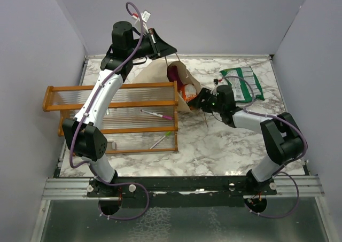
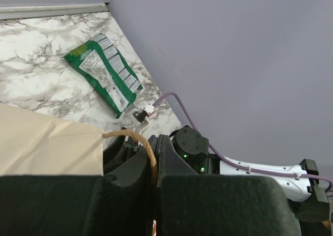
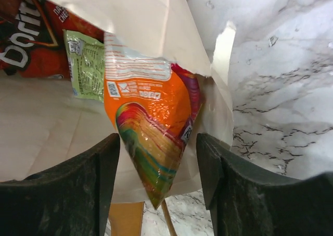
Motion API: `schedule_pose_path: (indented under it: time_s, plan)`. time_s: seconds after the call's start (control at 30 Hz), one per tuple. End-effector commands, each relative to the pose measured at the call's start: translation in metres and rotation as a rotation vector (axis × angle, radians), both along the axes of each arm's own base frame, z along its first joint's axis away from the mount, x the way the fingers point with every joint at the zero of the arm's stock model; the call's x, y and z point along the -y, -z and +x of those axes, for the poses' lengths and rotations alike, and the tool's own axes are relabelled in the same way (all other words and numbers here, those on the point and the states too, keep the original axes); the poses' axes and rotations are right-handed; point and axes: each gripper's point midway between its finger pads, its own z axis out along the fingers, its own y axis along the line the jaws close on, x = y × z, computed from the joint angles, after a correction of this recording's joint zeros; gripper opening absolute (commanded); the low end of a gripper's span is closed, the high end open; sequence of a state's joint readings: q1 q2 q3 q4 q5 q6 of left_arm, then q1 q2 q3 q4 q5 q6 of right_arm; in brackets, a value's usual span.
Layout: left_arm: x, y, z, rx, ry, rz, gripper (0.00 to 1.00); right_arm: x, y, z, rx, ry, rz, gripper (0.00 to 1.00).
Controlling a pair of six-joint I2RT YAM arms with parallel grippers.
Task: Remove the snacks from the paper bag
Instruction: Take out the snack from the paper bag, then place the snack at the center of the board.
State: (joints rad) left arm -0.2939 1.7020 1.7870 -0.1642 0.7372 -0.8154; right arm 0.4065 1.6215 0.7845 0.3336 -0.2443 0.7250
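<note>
The cream paper bag (image 1: 155, 73) lies tilted on the table with its mouth to the right. My left gripper (image 1: 170, 51) is above it, shut on its twine handle (image 2: 139, 141); the bag's side shows in the left wrist view (image 2: 47, 147). My right gripper (image 1: 202, 99) is at the bag's mouth, open, its jaws on either side of the tip of an orange packet (image 3: 151, 132) that sticks out of the bag (image 3: 145, 17). A red chip bag (image 3: 31, 43), a lime packet (image 3: 86, 64) and a magenta edge (image 3: 193, 90) lie inside. A green-white packet (image 1: 241, 83) lies on the table, also in the left wrist view (image 2: 104, 72).
An orange wooden rack (image 1: 112, 100) with clear ribbed shelves stands left of the bag and holds a pink-tipped pen (image 1: 157, 114) and another pen (image 1: 160, 140). Grey walls enclose the marble table (image 1: 224, 146). The bag's second twine handle (image 1: 206, 119) trails on the table.
</note>
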Motion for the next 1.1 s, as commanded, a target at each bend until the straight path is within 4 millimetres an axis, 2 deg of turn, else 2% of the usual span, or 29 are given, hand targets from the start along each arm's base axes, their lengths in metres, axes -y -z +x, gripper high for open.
schedule_pose_path:
  time_s: [0.0, 0.13, 0.27, 0.4, 0.57, 0.73, 0.83, 0.87, 0.97, 1.07]
  plan:
    - [-0.004, -0.034, -0.017, 0.099, 0.022, -0.037, 0.0, -0.023, -0.015, 0.007, 0.026, -0.065, 0.11, 0.56]
    - [-0.004, -0.032, -0.018, 0.116, 0.031, -0.018, 0.0, -0.023, -0.027, 0.008, 0.052, -0.069, 0.119, 0.36]
    - [-0.005, -0.03, -0.019, 0.169, 0.048, 0.019, 0.0, -0.015, -0.059, 0.006, 0.135, -0.059, 0.087, 0.17]
    - [-0.007, -0.031, -0.02, 0.238, 0.055, 0.057, 0.0, -0.012, -0.093, -0.003, 0.205, -0.094, 0.068, 0.05]
    - [-0.013, -0.037, -0.022, 0.329, 0.033, 0.109, 0.0, -0.012, -0.137, -0.01, 0.277, -0.139, 0.047, 0.01]
    - [-0.038, -0.044, -0.006, 0.358, -0.099, 0.174, 0.0, -0.005, -0.181, -0.025, 0.333, -0.15, 0.033, 0.01]
    - [-0.052, -0.043, 0.002, 0.33, -0.133, 0.147, 0.0, 0.015, -0.212, -0.035, 0.396, -0.084, -0.004, 0.01]
    - [-0.053, -0.042, 0.003, 0.327, -0.132, 0.145, 0.0, 0.026, -0.229, -0.042, 0.436, -0.047, -0.02, 0.01]
    - [-0.052, -0.037, 0.005, 0.327, -0.12, 0.155, 0.0, 0.064, -0.259, -0.056, 0.521, 0.095, -0.103, 0.01]
    - [-0.053, -0.025, 0.003, 0.314, -0.113, 0.162, 0.0, 0.113, -0.258, -0.064, 0.539, 0.292, -0.231, 0.01]
